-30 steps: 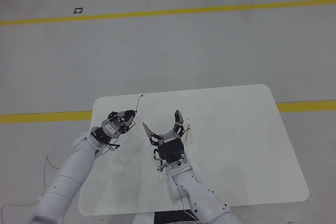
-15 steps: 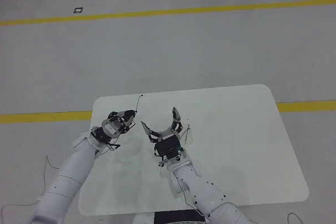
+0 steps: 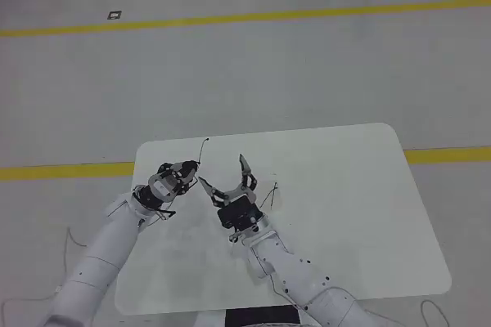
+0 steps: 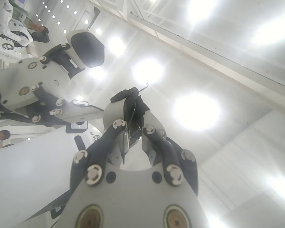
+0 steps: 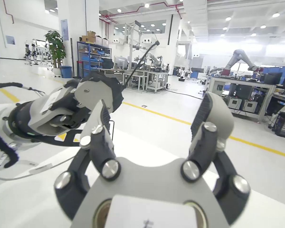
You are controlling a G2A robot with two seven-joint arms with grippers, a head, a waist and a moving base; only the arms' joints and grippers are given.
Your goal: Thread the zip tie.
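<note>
1 change — right gripper (image 3: pixel 222 172) swung in beside left gripper (image 3: pixel 188 168), fingers wide, empty; left stays clamped on tie (image 3: pixel 203 151) — threading grab looks next.

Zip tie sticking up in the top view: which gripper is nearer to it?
Left. The left gripper is shut on the zip tie, whose free end sticks out past its fingertips. The right gripper is open just beside it, not touching the tie.
</note>
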